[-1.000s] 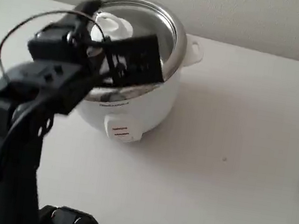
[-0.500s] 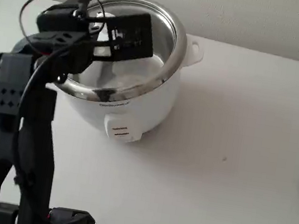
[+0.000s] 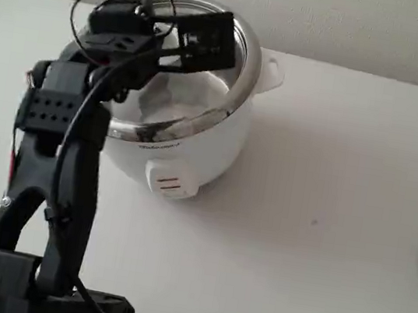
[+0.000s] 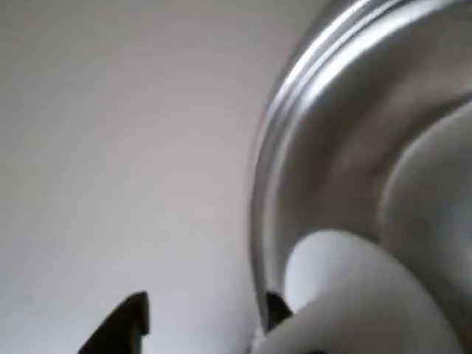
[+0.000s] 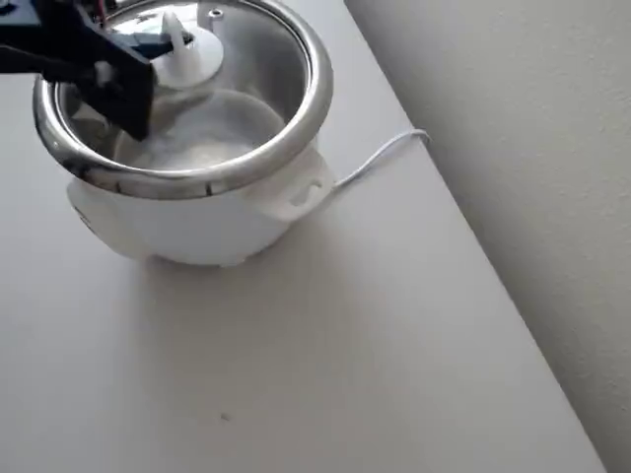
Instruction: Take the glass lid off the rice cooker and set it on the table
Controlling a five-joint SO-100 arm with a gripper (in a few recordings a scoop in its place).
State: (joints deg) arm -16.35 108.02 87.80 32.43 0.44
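Reach step: gripper (image 5: 163,44) hovers over the rice cooker (image 5: 197,197), at the glass lid (image 5: 237,59) knob (grip can't tell); next, clamp and lift.

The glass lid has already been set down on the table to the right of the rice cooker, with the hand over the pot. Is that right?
Not quite. The glass lid is on the rice cooker, not on the table; the overhead view shows its white knob inside the steel rim. The hand is indeed over the pot.
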